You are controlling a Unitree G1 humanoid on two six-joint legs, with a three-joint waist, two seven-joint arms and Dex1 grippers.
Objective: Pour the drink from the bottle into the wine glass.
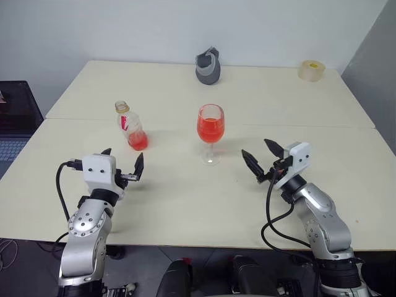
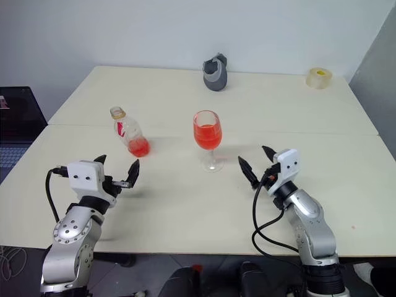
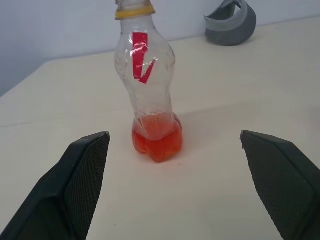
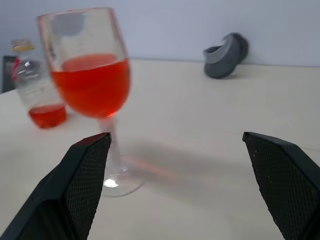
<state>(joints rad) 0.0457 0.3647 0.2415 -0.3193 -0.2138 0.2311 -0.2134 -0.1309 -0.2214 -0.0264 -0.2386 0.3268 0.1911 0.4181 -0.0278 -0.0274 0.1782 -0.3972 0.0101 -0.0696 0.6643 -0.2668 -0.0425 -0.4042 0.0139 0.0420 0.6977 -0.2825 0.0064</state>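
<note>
The pour is looking done. The glass (image 1: 210, 131) is standing upright near the middle of the table (image 1: 185, 204), its bowl holding red drink (image 1: 210, 129) to about the halfway mark. The bottle (image 1: 130, 125) is standing upright to the left of the glass, well apart from it, with no cap on its yellow-ringed mouth and only a shallow layer of red sitting in its base. Judging from that, little is left beyond perhaps emptying the remainder, or simply leaving things as they are.

Neither arm is holding anything. The left gripper (image 1: 124, 164) is hovering near the bottle on its near side, fingers spread wide and pointing at it, with a clear gap between them and the plastic. The right gripper (image 1: 260, 158) is hanging to the right of the glass, fingers likewise wide apart, aimed toward the stem but apart from it.

For room, the near half of the table is giving both arms plenty of bare surface. The bottle and glass are sitting well in from every edge. A grey jug-like object (image 1: 208, 67) is resting at the far edge behind the glass, and a tape roll (image 1: 311, 70) is sitting at the far right corner; both are well out of the working area. A seam between two tabletops is running across just behind the bottle and glass.
</note>
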